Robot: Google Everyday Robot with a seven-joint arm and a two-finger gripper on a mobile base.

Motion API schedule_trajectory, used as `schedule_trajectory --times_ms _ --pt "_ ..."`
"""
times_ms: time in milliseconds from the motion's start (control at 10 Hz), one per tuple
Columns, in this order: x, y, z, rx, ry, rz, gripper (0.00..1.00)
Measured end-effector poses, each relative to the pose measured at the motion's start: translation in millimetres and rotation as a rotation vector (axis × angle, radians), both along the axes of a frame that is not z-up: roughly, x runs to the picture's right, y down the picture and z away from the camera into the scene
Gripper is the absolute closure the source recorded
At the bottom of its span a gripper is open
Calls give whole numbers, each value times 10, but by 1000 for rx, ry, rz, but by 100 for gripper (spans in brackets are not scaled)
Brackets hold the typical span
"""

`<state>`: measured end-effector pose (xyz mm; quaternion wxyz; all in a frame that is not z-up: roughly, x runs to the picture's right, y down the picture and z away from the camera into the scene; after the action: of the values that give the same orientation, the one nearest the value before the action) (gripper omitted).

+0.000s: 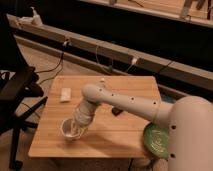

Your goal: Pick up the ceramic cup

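Observation:
The ceramic cup [68,130], small, white and round, stands tilted near the front left of the wooden table [135,90]. My white arm comes in from the right and bends down over the table. My gripper [78,126] is down at the cup, against its right side and rim. The gripper's tip shows at the rim and hides part of the cup.
A flat white block [65,94] lies at the table's left. A small dark object [116,111] lies mid-table, and a small white bit [102,80] at the far edge. A green plate [157,141] sits front right by my base. A black office chair [17,90] stands left.

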<state>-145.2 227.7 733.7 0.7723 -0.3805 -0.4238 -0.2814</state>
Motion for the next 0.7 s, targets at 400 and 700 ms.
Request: schedule_trajectory --times_ms 400,700 --pt "-56 -331 -265 103 3 46 100" --pt "-134 -837 -630 225 5 75 100"
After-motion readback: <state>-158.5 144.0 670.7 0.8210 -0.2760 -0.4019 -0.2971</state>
